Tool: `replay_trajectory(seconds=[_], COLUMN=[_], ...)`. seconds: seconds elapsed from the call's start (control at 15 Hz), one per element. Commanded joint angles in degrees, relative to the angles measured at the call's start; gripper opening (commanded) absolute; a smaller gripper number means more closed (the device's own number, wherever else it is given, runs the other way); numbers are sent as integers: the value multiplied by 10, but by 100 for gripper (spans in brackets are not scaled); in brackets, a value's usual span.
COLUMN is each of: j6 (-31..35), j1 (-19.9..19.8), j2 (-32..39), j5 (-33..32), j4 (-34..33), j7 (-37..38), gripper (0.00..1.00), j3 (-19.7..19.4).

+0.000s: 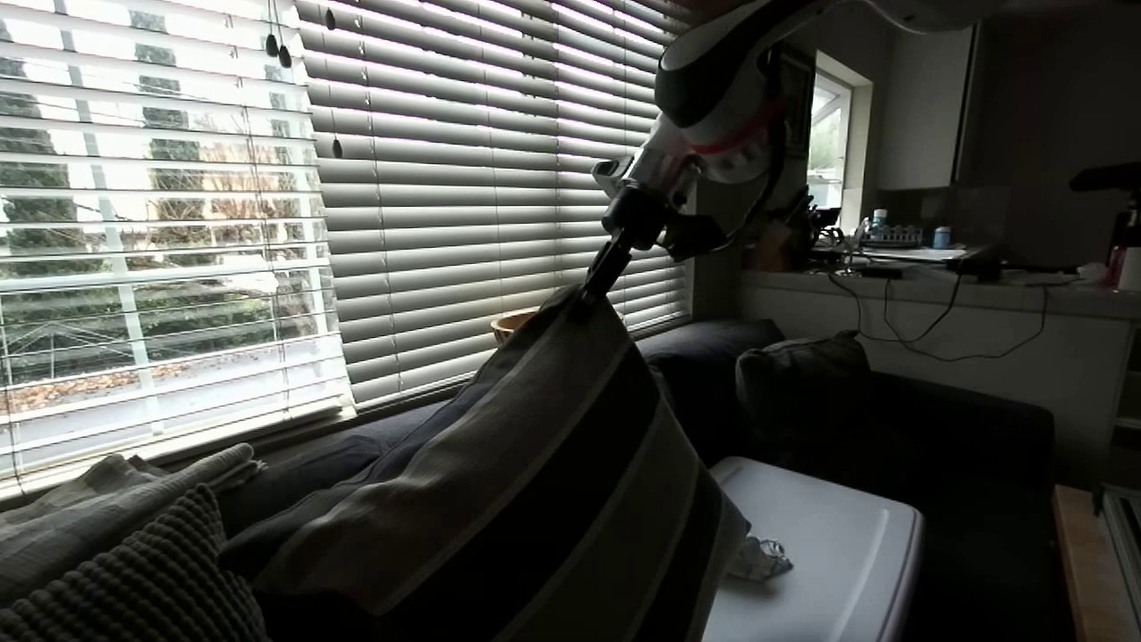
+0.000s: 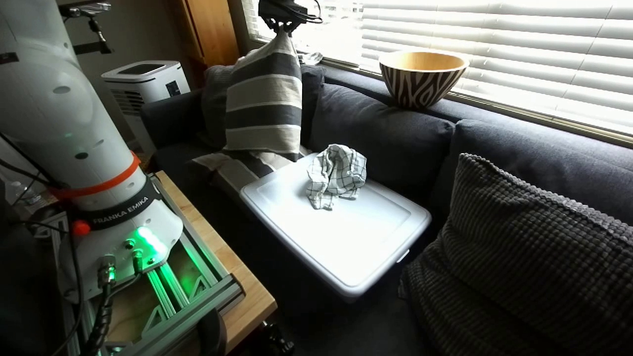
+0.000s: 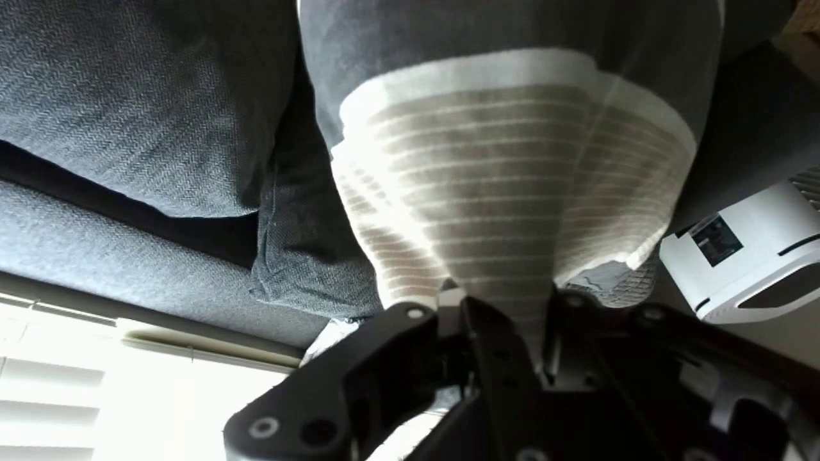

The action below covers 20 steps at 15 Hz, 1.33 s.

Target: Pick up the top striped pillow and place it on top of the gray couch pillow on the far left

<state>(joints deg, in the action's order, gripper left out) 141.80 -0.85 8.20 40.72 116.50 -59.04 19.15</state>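
The top striped pillow (image 1: 535, 473) hangs from my gripper (image 1: 588, 299), which is shut on its upper corner. In an exterior view the pillow (image 2: 264, 106) is upright, its lower edge at a second striped pillow (image 2: 242, 170) lying on the seat; I cannot tell if they touch. In the wrist view the pillow (image 3: 500, 179) fans out from between the fingers (image 3: 503, 307). The gray couch pillow (image 1: 143, 571) with ribbed texture is at the lower left. It is partly hidden behind the striped pillow in an exterior view (image 2: 213, 99) and the wrist view (image 3: 631, 285).
A white bin (image 2: 336, 247) bears a crumpled checked cloth (image 2: 336, 173). A zebra-patterned bowl (image 2: 420, 81) stands on the couch back by the window blinds (image 1: 446, 178). Another ribbed pillow (image 2: 519, 257) sits at the right. A white appliance (image 2: 146, 89) stands beyond the couch arm.
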Motion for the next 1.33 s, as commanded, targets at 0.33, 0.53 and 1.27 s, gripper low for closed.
replay_trajectory(seconds=[0.33,0.53,1.27], j6=[-3,-15,-122], j1=[23,42,95], j2=[-5,-16,51], j5=[3,-80,-275], j4=[8,-39,-353], j7=[-1,40,147], gripper=[3,3,3], j3=[-37,-50,-41])
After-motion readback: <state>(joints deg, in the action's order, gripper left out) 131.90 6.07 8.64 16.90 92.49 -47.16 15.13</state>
